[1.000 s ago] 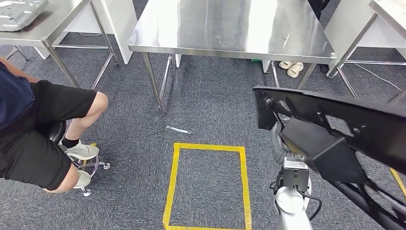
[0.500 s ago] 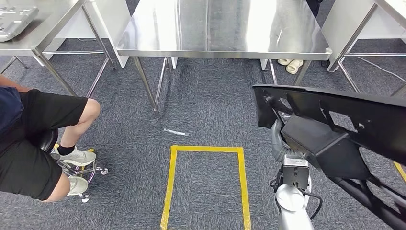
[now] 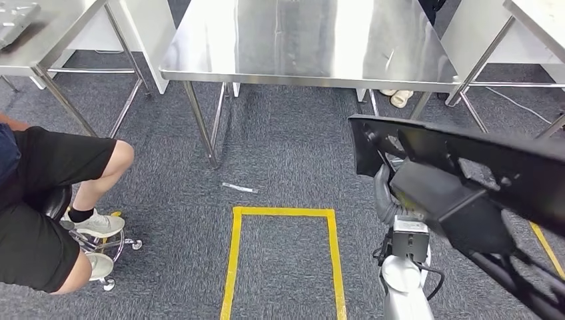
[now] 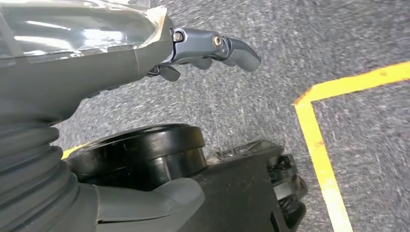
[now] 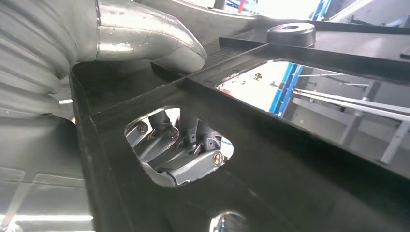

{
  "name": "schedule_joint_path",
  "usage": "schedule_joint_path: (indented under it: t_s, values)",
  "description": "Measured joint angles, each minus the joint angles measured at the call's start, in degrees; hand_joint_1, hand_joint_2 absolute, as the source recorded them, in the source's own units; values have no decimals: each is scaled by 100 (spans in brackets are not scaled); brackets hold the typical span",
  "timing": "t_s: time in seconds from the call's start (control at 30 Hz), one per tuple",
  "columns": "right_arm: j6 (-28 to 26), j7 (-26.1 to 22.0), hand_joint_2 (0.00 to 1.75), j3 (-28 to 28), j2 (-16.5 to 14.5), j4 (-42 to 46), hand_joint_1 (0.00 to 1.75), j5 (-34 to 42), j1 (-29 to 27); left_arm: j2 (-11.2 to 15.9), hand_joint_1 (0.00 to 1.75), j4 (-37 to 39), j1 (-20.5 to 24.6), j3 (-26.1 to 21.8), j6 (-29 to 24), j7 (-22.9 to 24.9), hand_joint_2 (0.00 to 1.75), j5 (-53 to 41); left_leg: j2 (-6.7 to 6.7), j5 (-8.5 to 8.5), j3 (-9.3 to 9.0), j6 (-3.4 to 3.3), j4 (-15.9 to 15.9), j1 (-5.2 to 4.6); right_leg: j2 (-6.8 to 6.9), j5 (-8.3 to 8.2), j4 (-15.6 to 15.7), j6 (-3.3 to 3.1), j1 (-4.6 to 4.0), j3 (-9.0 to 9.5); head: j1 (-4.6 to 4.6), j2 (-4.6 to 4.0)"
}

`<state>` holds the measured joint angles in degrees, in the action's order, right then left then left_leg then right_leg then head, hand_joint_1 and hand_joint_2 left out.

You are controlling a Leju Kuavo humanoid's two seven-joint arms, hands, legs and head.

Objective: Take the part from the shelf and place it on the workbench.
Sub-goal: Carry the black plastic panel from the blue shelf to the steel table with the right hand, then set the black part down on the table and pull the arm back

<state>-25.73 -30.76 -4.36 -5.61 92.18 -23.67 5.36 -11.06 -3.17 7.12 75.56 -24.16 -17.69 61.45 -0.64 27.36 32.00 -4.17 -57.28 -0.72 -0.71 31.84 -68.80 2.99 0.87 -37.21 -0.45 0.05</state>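
Here one black part [image 3: 466, 157] in right hand [image 5: 174, 150]

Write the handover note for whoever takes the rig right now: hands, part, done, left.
Right hand: holds the black part, fingers behind it.
Left hand: empty, hanging over the carpet, fingers loosely curled.
Part is off the shelf, carried in the air on the robot's right side.
Steel workbench lies ahead, beyond the yellow floor marking. A seated person is on the left.
Left to do: reach the workbench, set the part on it.
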Motion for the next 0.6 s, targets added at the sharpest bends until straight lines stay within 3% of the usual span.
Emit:
schedule_joint_path:
  t_s: [0.07,0.1,0.17,0.2,0.27,0.33,0.4,0.47,0.53,0.57,0.6]
  values:
    - [0,-5,175,1,-1,-11,175,0,-18,0,0,0,-2,0,1,-13,175,1,9,43,-37,-17,-1,-6,3,117,-548,24,2,-406,-1,-1]
    - [0,-6,175,1,-1,-16,175,0,-25,0,0,0,-2,0,1,-15,175,2,8,72,-72,-15,-2,-7,5,40,-520,69,2,-461,2,-1]
    - [-1,-7,175,1,-1,-21,175,0,-23,0,0,0,-2,0,1,-18,175,2,7,144,-174,5,-1,-6,27,-365,162,176,3,-244,3,0]
    - [-2,-8,175,1,-1,-22,175,0,-20,0,0,0,-2,0,2,-19,175,2,8,184,-229,26,0,-11,50,-553,560,186,-6,-93,-2,1]
    - [-2,-9,175,1,-5,-26,175,0,-13,0,0,2,-1,0,3,-20,175,2,18,254,-283,87,6,-26,93,-688,1022,59,-41,100,-9,1]
    - [-2,-10,175,7,-8,-31,175,1,-14,0,0,6,0,0,3,-21,175,2,32,286,-302,145,-17,-39,89,-662,1064,-115,-56,154,-24,-1]
    - [-4,-10,175,14,-9,-33,175,1,-12,0,0,18,1,1,4,-24,175,1,39,321,-257,196,-170,-38,68,-685,1082,-183,-10,230,-37,0]
    - [-4,-10,175,15,-15,-34,175,1,-6,0,0,32,3,2,7,-29,175,0,37,489,42,266,-680,-22,59,-644,1095,-247,24,305,-51,1]
    - [-4,-11,175,16,-17,-38,175,1,-9,-1,0,39,2,2,12,-38,175,1,36,766,517,327,-1386,-9,58,-588,1095,-304,21,354,-62,-1]
    - [-4,-15,175,16,-16,-43,175,2,-14,-1,0,42,3,3,24,-49,175,0,35,833,701,346,-1596,-4,55,-559,1094,-312,20,382,-60,0]
    - [-4,-21,175,16,-16,-50,175,5,-17,-1,0,44,3,3,40,-59,175,0,35,786,794,356,-1628,1,47,-528,1094,-310,19,418,-62,-1]
